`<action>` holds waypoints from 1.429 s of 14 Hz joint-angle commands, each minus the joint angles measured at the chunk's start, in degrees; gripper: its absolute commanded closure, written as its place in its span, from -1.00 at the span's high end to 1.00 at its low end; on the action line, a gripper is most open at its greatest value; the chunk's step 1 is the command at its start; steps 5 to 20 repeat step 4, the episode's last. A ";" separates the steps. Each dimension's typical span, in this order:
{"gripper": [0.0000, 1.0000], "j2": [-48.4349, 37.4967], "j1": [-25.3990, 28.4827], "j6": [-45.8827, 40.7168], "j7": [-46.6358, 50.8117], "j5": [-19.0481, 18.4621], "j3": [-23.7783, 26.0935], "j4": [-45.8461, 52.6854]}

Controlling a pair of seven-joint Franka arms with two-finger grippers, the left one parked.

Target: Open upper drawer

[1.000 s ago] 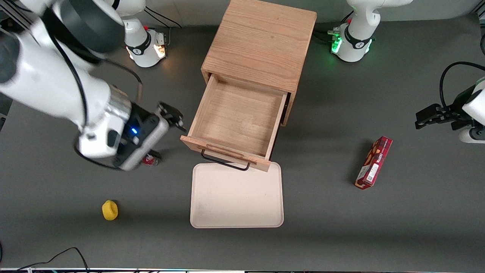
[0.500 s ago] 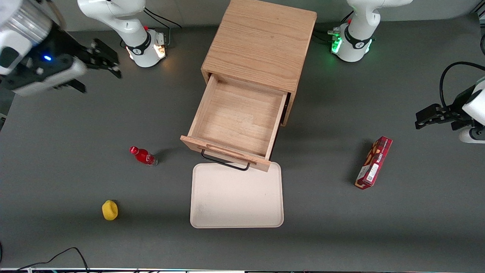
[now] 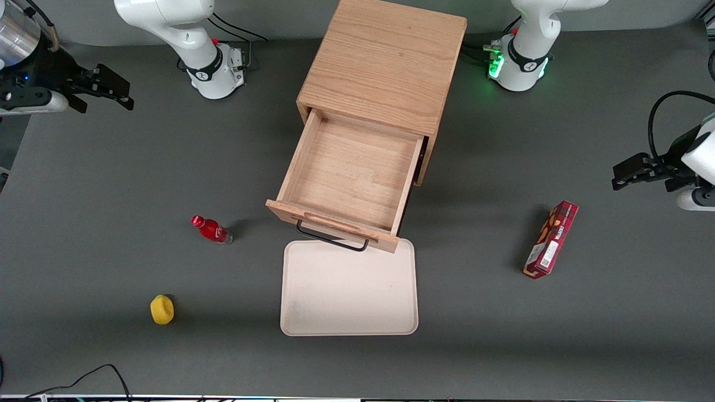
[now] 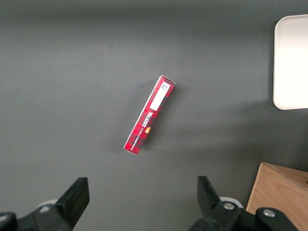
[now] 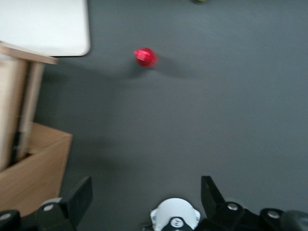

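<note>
Black and spread wide with nothing between its fingers, the end effector [image 3: 114, 92] hangs above the grey worktop [image 3: 111, 167] at the working arm's end, well apart from everything on it; in the right wrist view its two fingers [image 5: 77, 199] stand far apart over bare grey surface. Nearer to the front camera stands a small red bottle [image 3: 211, 229], and nearer still lies a yellow object [image 3: 162, 310]. Toward the middle of the worktop stands the light oak cabinet [image 3: 385, 61], its upper drawer [image 3: 352, 173] pulled out far enough to show a bare wooden floor. The drawer's black wire handle [image 3: 329, 237] overhangs the edge of a cream tray [image 3: 349, 296] lying in front of the cabinet. Toward the parked arm's end lies a red box [image 3: 551, 239].
</note>
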 commanded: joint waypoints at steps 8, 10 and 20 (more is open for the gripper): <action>1.00 -1.01 0.46 0.68 1.82 -3.04 -2.19 1.17; 1.00 -1.01 0.46 0.68 1.82 -3.04 -2.19 1.17; 1.00 -1.01 0.46 0.68 1.82 -3.04 -2.19 1.17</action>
